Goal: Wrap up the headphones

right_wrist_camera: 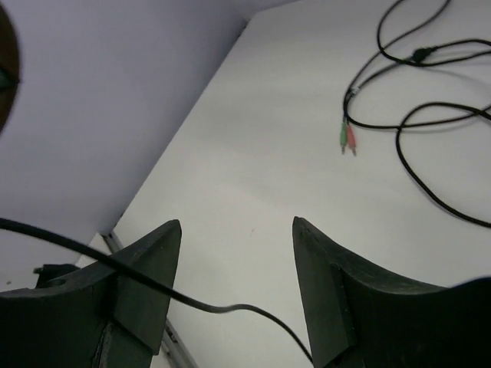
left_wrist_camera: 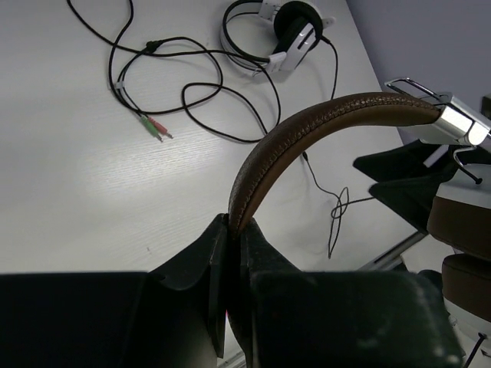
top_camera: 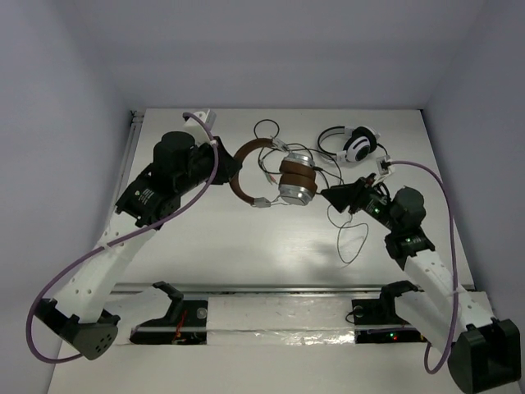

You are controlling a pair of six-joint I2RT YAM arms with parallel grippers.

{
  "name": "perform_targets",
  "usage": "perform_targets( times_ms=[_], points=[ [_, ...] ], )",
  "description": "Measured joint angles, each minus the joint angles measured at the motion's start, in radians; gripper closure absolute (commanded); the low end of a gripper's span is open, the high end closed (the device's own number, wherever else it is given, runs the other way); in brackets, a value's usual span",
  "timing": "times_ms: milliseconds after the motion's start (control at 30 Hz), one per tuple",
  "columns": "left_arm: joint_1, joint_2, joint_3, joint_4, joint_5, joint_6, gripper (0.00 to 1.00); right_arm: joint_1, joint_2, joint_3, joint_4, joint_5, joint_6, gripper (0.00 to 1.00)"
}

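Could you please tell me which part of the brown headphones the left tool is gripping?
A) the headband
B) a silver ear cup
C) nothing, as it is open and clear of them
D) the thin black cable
A: in the left wrist view the left tool is shut on the brown headband of the headphones, with its fingers pinching the band from both sides.
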Motion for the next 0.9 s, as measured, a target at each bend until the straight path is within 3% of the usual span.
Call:
perform_targets(
  times_ms=[433, 600, 633, 767, 900],
  points=[
    [0.000, 0.014, 0.120, -0.039, 0.011, 0.005, 1.00, 0.020, 0.108, -0.068, 0.140, 0.062, 0.026, 0.40],
    [0.002, 0.043, 0.182, -0.061, 0.005, 0.014, 1.00, 0.027, 0.084, -0.101, 0.138, 0.089, 0.036, 0.49],
    [0.006, 0.053, 0.198, -0.062, 0.005, 0.017, 1.00, 0.027, 0.073, -0.111, 0.137, 0.096, 0.042, 0.51],
    [0.011, 0.093, 0.250, -0.055, 0.007, 0.018, 1.00, 0.034, 0.050, -0.129, 0.132, 0.116, 0.055, 0.90],
    [0.011, 0.118, 0.257, -0.039, 0.007, 0.016, 1.00, 0.080, 0.049, -0.129, 0.124, 0.133, 0.070, 1.00]
  ],
)
